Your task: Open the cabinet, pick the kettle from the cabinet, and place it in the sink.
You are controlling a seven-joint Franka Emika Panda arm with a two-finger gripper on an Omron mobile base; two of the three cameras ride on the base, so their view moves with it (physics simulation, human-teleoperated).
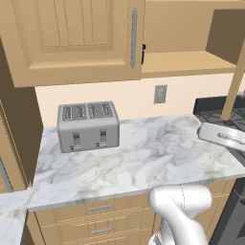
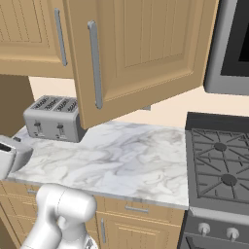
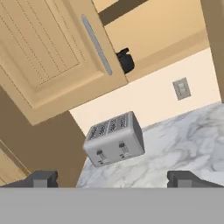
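The cabinet [image 1: 72,43] is seen above the counter, made of light tan wood. Its left door is closed in the left base view, while the right door [image 2: 141,53] is swung open and stands wide in front of the right base camera. Each door carries a long vertical silver bar handle [image 1: 134,38]. Behind the edge of the closed left door, on the bottom shelf of the opened half, a small part of the black kettle [image 3: 125,61] is visible; most of it is hidden by the door. The same dark shape [image 1: 143,53] is noticed just beside the handle in the left base view.

The gripper [image 3: 111,179] is held away from the cabinet, over the counter side, and its two dark fingertips [image 3: 41,178] are spread far apart with nothing between them, so the pincer is open and empty.

On the marbled white countertop [image 1: 158,158] a silver four-slot toaster [image 1: 88,125] is placed near the back wall, below the closed door. A grey wall outlet [image 1: 160,94] is set in the backsplash to the right of it. A gas stove [image 2: 219,165] with black grates is seen at the right end of the counter. Drawers [image 1: 100,208] with short horizontal handles are found under the countertop.

No brand, label or readable writing can be made out on any object.
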